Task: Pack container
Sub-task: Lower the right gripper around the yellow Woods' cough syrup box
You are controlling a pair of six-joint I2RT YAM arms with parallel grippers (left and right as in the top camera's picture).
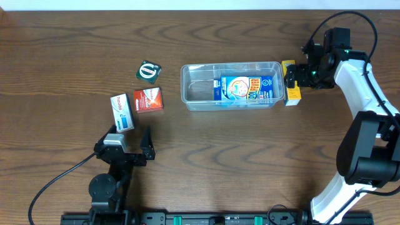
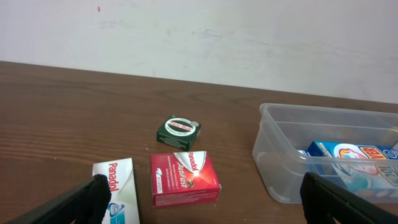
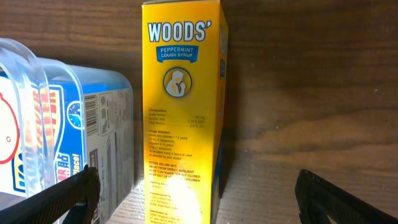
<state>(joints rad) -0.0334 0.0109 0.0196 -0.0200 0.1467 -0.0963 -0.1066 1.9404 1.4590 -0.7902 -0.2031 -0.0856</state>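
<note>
The clear plastic container [image 1: 203, 87] lies mid-table with a blue box [image 1: 247, 89] in its right half. A yellow Woods' box [image 1: 290, 86] rests on the table just outside the container's right end. My right gripper [image 1: 300, 75] hovers over this box, open. In the right wrist view the yellow box [image 3: 183, 93] stands in line between the wide-apart fingers [image 3: 74, 196], touching neither, with the container wall [image 3: 28, 74] at left. My left gripper [image 1: 127, 145] is open near the front left, holding nothing.
Three small boxes lie left of the container: white Panadol [image 1: 122, 112], red Panadol ActiFast [image 1: 148, 99], and green [image 1: 148, 70]. The left wrist view shows them ahead: white [image 2: 118, 183], red [image 2: 185, 178], green [image 2: 179, 130], with the container [image 2: 280, 162] at right.
</note>
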